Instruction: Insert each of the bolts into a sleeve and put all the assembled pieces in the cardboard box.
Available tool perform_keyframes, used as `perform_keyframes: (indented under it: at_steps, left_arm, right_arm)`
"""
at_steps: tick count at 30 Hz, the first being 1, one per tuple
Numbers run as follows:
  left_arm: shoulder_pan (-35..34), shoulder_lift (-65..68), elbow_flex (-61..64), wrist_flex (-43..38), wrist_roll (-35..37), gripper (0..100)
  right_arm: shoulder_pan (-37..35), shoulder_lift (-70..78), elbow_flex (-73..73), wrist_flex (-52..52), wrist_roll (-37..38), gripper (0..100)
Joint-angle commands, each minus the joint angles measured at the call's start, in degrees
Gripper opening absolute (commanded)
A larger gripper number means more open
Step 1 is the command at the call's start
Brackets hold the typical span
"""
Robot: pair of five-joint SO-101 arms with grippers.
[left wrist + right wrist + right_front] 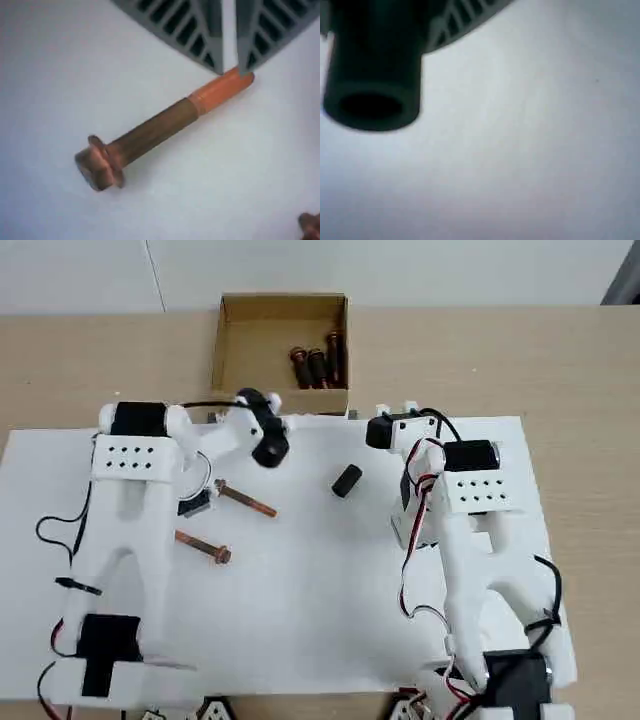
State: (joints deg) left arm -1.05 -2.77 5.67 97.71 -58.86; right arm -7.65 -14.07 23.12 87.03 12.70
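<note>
Copper flanged bolt [150,132], tip under near-clenched L end effector [230,69], black tubular sleeve [372,75], R end effector [409,496] unclear

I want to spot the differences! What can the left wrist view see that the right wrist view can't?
Left wrist view: a copper-coloured bolt lying flat, its tip at the left gripper, and another bolt's head at the picture's edge. Right wrist view: a black sleeve, its open end facing the camera. Both: the white sheet underneath.
</note>
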Motion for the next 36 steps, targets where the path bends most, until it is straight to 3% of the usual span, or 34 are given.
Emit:
perform_keyframes:
  at_steps: [1, 7, 11, 22, 36]
  left_arm:
    - [-0.09, -0.26, -1.89, 0.62, -7.38, 0]
    - [0.18, -0.26, 3.56, 0.53, -18.29, 0]
    - [0.18, -0.26, 5.67, 0.53, -21.10, 1]
    - [0.09, -0.18, 8.57, -0.18, -24.44, 7]
    - [0.26, -0.18, 18.86, -13.71, -25.58, 9]
  right_arm:
    - [0.22, -2.51, -0.35, -1.01, -0.62, 0.6]
    - [0.13, -2.51, -0.53, -1.45, -0.62, 0.6]
    - [0.13, -2.51, -0.53, -1.45, -0.62, 0.6]
    - [0.13, -2.51, -0.53, -2.24, -0.53, 0.6]
    - [0.13, -2.51, -0.53, -2.24, -0.26, 0.6]
